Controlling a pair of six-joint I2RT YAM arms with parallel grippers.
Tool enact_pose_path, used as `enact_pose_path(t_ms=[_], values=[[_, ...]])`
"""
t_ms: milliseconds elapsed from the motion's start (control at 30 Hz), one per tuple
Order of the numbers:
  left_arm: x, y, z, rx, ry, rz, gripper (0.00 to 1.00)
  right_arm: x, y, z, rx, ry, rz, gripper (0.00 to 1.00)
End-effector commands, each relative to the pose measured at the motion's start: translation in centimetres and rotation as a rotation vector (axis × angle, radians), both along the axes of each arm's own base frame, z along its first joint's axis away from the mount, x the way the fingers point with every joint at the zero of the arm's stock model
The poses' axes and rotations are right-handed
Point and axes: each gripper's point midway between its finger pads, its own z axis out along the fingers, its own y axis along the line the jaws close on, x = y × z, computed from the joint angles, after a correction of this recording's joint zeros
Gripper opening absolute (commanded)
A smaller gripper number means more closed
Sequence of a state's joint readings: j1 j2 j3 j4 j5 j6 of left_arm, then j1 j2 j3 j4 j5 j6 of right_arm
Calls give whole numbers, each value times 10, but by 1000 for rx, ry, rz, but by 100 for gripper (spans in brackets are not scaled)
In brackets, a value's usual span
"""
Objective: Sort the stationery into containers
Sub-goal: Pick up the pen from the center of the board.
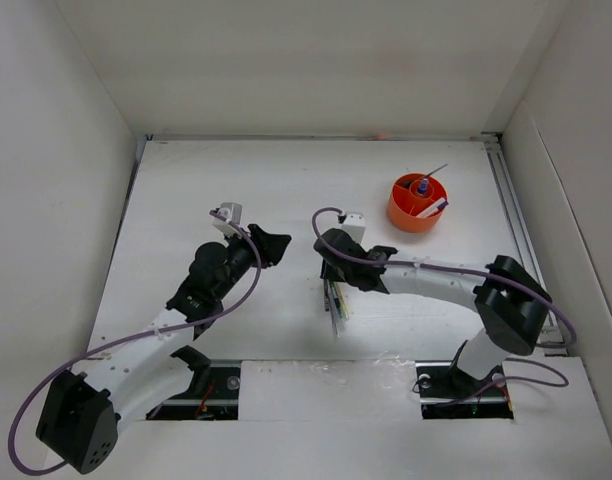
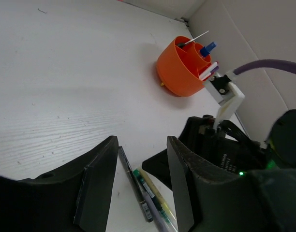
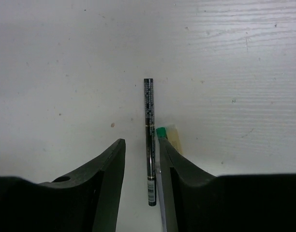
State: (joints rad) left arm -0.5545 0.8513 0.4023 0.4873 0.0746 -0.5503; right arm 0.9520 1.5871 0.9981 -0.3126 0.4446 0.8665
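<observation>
1. Top external view: the round orange holder (image 1: 418,203), smooth moulded plastic with divider walls, stands near the far right corner of the tabletop (image 1: 236,180) and already holds a blue-capped bottle (image 2: 207,49) and some pens.
2. Slim cylindrical pens (image 1: 337,300) lie loose near the middle of the near edge, so sorting looks partly done.
3. Right hand (image 3: 141,144) is released, its jaws straddling the dark pen (image 3: 148,140); left hand (image 2: 142,145) is released and empty.

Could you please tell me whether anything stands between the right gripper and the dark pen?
Nothing visible does: the dark pen lies on the table between the open jaws of the right gripper. A green-capped pen lies close alongside it.
</observation>
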Motion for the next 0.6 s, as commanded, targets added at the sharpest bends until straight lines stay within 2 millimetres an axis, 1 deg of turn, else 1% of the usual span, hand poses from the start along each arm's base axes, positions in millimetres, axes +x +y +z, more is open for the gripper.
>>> enact_pose_path(t_ms=[0, 100, 133, 167, 200, 233, 300, 367, 400, 433, 467, 500, 567], values=[[-5, 0, 15, -24, -50, -22, 42, 17, 16, 5, -43, -39, 3, 40], [-5, 0, 12, -19, -41, -22, 43, 23, 15, -8, -119, -19, -15, 37], [-6, 1, 16, -24, -50, -22, 43, 28, 19, -13, -132, -19, -20, 36], [-7, -1, 16, -25, -50, -31, 43, 28, 17, -18, -150, -11, -31, 33], [-7, -1, 16, -25, -50, -31, 43, 31, 15, -19, -171, -19, -44, 33], [-5, 2, 16, -25, -50, -22, 43, 29, 13, -24, -180, -7, -51, 32], [-6, 2, 18, -30, -58, -22, 43, 31, 13, -26, -189, -12, -57, 30], [-6, 2, 16, -25, -50, -22, 43, 30, 12, -36, -204, 4, -63, 30], [-6, 2, 19, -30, -59, -22, 43, 31, 13, -34, -204, 4, -63, 29], [-6, 2, 19, -30, -59, -22, 43, 32, 12, -38, -211, 4, -74, 29], [-6, 2, 19, -30, -59, -22, 43, 31, 11, -41, -218, 9, -73, 28], [-6, 2, 19, -30, -59, -22, 43, 32, 15, -45, -206, 13, -67, 25], [-7, 1, 19, -31, -59, -32, 43, 30, 17, -45, -208, 21, -53, 22]])
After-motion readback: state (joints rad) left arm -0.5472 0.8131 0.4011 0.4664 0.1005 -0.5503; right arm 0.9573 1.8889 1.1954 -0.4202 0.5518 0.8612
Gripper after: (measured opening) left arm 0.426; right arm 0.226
